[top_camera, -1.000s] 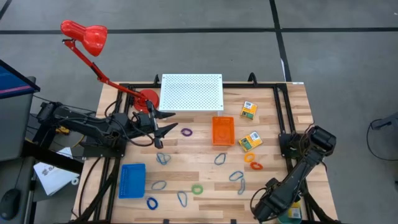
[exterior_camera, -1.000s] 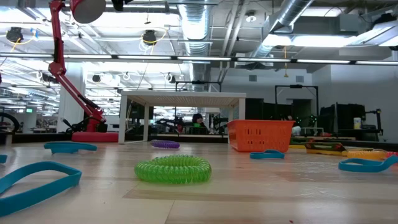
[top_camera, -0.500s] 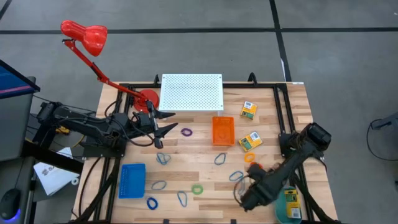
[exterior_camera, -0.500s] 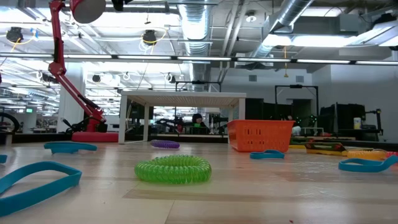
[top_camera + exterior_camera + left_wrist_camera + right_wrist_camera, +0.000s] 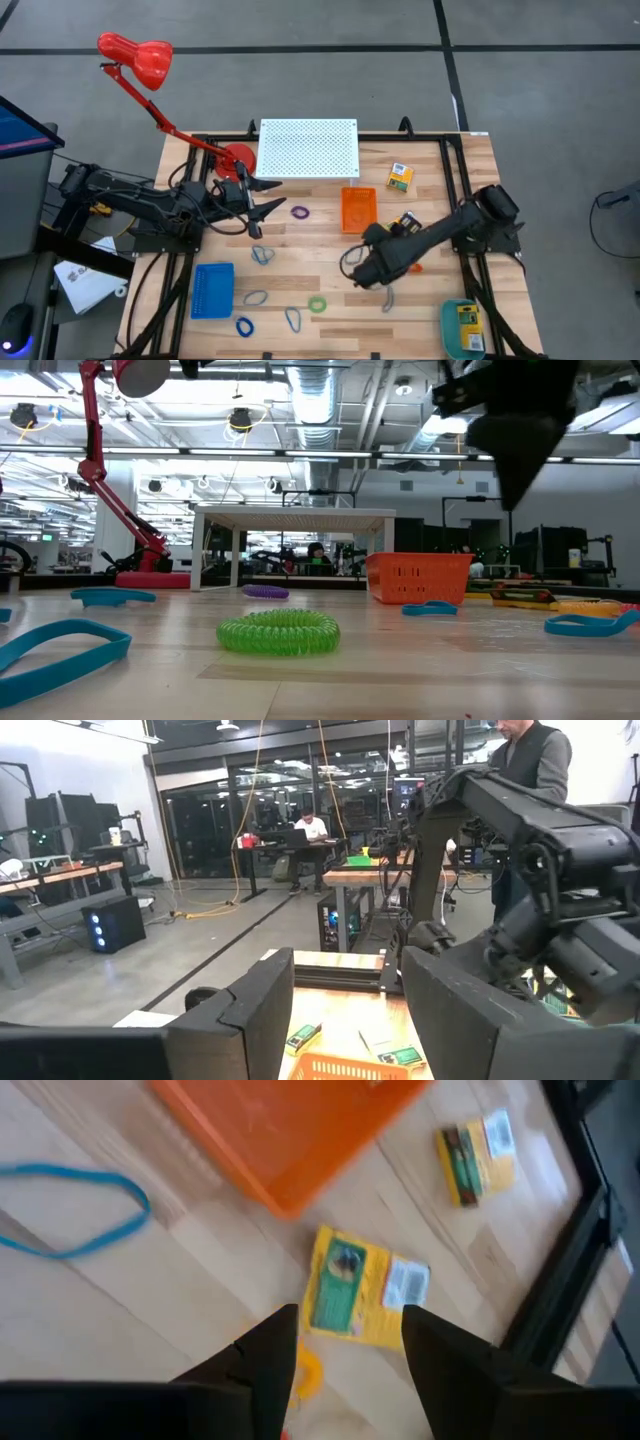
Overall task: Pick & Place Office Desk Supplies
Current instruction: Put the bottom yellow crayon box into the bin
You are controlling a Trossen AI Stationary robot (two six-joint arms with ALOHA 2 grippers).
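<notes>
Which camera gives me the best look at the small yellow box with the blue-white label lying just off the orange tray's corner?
Right wrist view: the small yellow box lies flat, unobstructed, beyond the open right gripper, beside the orange tray. In the high view the right arm covers most of it. The low view does not show it clearly; in the left wrist view I cannot identify it.

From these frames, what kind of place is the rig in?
Likely an open-plan robotics lab or workshop: exposed ceiling ducts, workbenches with a person seated at a desk beyond, and a wooden test table strewn with supplies.
</notes>
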